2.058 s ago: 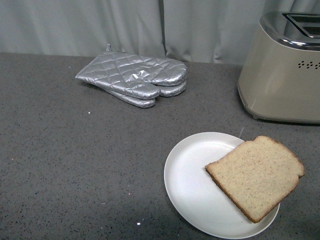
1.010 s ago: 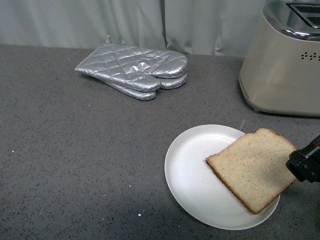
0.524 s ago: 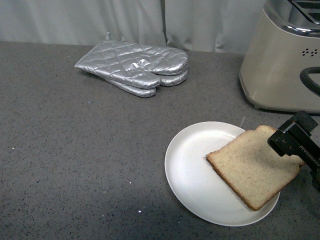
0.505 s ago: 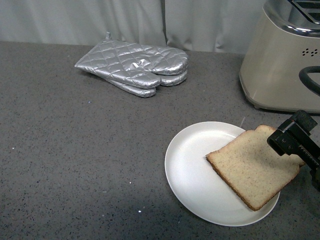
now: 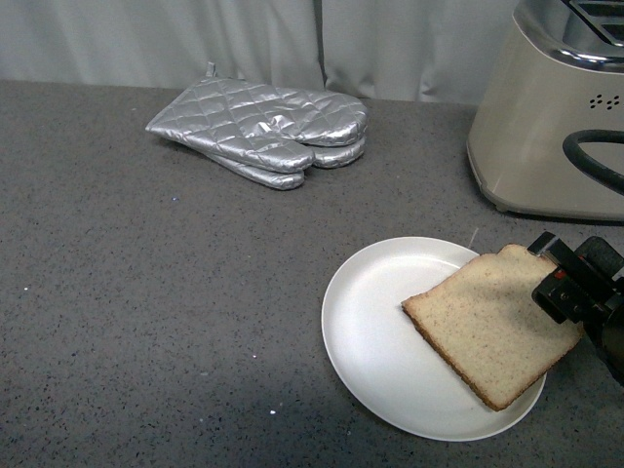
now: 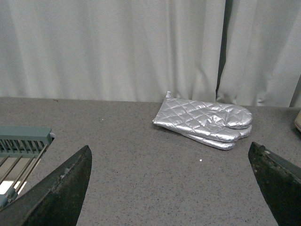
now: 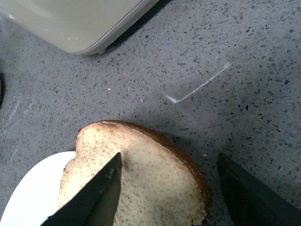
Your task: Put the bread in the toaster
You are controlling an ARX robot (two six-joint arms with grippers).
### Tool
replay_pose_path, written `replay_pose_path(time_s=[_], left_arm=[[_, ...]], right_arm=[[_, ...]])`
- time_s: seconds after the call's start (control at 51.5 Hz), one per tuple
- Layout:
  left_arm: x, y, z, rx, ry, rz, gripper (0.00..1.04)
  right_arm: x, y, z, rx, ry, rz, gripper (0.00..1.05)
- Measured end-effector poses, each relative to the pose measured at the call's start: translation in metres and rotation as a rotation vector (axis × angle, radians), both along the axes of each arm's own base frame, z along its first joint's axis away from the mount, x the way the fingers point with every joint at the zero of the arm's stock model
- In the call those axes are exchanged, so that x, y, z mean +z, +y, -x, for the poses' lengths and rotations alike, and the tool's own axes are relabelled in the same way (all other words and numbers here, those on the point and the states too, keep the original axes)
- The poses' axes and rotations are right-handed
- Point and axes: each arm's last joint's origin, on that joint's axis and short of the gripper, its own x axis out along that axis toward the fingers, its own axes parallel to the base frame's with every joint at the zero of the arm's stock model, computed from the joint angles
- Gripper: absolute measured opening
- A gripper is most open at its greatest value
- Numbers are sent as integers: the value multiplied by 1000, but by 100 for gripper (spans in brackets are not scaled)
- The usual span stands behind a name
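One slice, the bread (image 5: 492,336), lies on the plate (image 5: 366,331), its crust end overhanging right, near the toaster (image 5: 546,127). Jaws of the right gripper (image 7: 168,174) gape astride that crust; it should drop lower, centred, then pinch gently. The left gripper (image 6: 169,155) gapes too, idle.

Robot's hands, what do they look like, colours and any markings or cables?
The right hand is black and blocky, with a small red marking, and a looping black cable shows near it. Of the left hand only two dark, matte, wedge-shaped fingers show, tapering to blunt tips.
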Motion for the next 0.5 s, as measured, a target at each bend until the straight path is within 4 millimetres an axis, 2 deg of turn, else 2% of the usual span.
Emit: replay_pose_path(time_s=[0.272, 0.505], left_arm=[[0, 0, 0, 0, 0, 0, 98], [0, 0, 0, 0, 0, 0, 98]], right_arm=[[13, 0, -10, 7, -35, 2, 2], [28, 3, -15, 13, -62, -6, 1]])
